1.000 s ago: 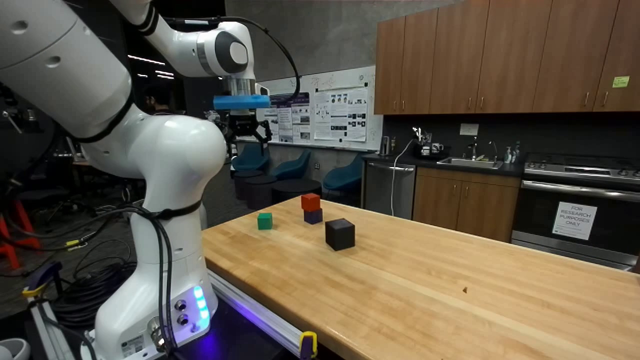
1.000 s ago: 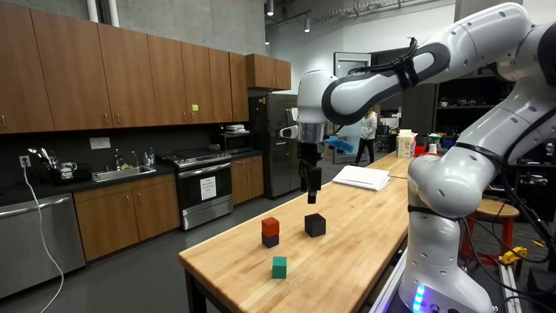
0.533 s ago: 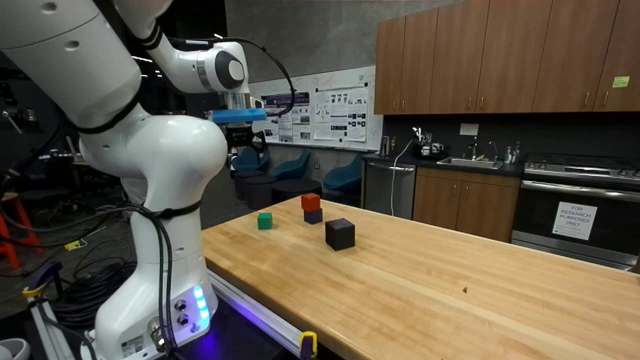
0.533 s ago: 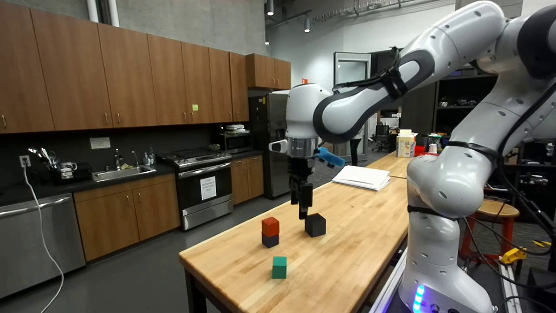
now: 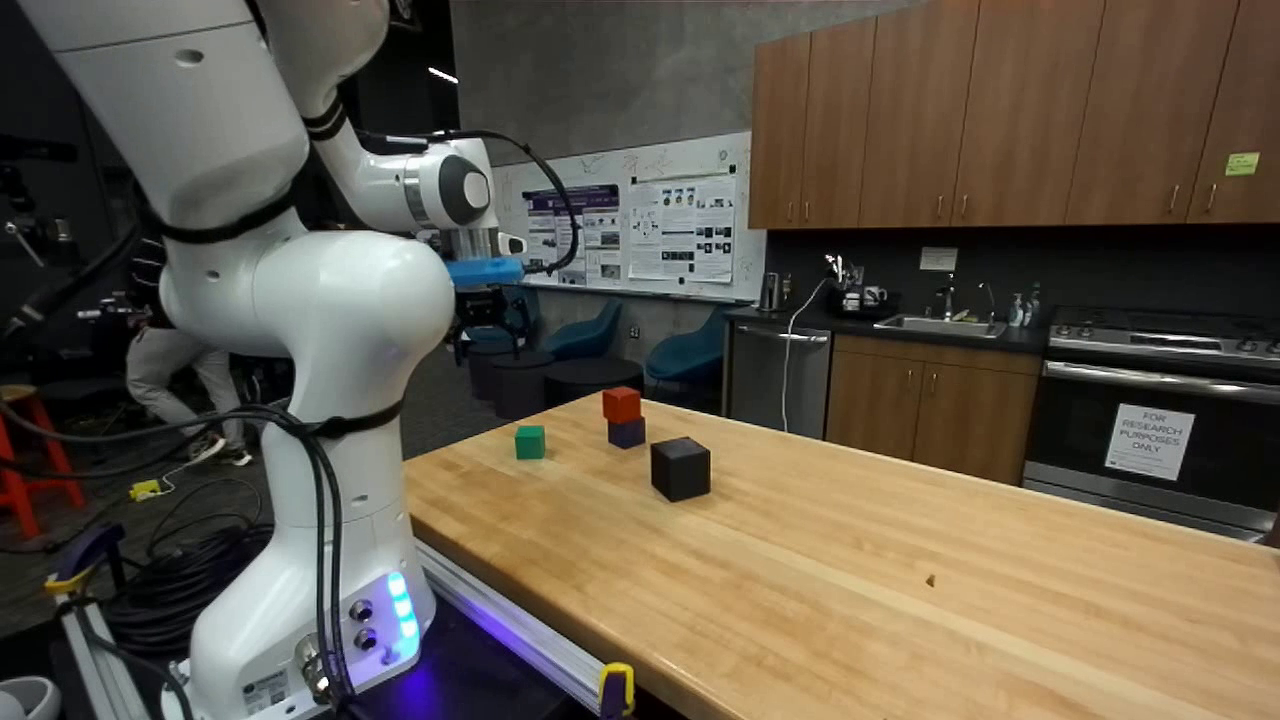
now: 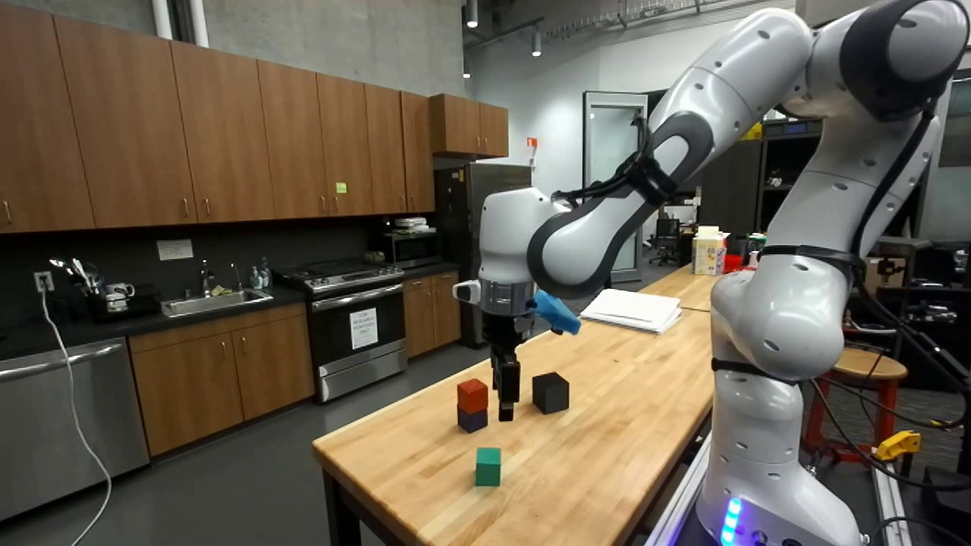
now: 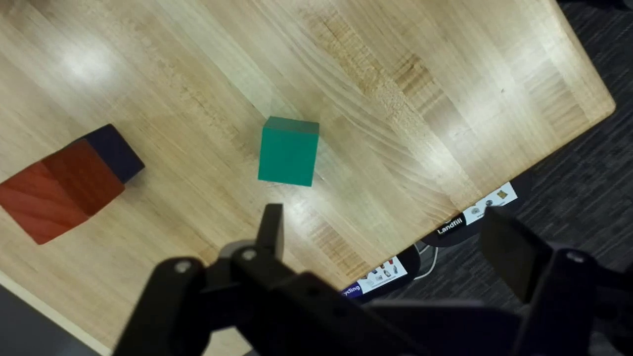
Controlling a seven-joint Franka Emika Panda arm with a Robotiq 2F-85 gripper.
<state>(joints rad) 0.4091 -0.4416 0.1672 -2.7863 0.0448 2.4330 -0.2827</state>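
My gripper point(image 7: 381, 217) hangs above the end of a wooden table point(image 6: 592, 462), its fingers point(image 7: 269, 232) spread wide apart. Nearest to me is a green block point(image 7: 288, 153), resting on the wood below and well apart from my fingers. Near it a red block point(image 7: 54, 193) sits on top of a purple block point(image 7: 116, 151), while a larger black block point(image 6: 551, 393) stands beside that pair in both exterior views. Past the table's edge, the wrist view catches a dark bin point(image 7: 474, 227) labeled "Landfill" and, next to it, another bin point(image 7: 413, 265) whose partly covered label ends in "ycling"; what lies inside either is hidden from me. Along the counter point(image 6: 26, 337), seen in an exterior view, a metal sink point(image 6: 220, 305) has a yellowish thing point(image 6: 220, 290) at its back rim, too small to name. A dark rack point(image 6: 146, 298) there holds white cups point(image 6: 119, 290), with utensils point(image 6: 82, 273) standing upright beside them. Beside the sink, an oven point(image 6: 326, 334) carries a paper sign point(image 6: 363, 327) on its closed door. Above hang wooden cupboards point(image 6: 227, 136) with doors closed, their insides out of view. Farther down the table a carton point(image 6: 709, 252) stands upright, its contents out of sight, beyond a stack of white paper point(image 6: 632, 309) lying on the wood.
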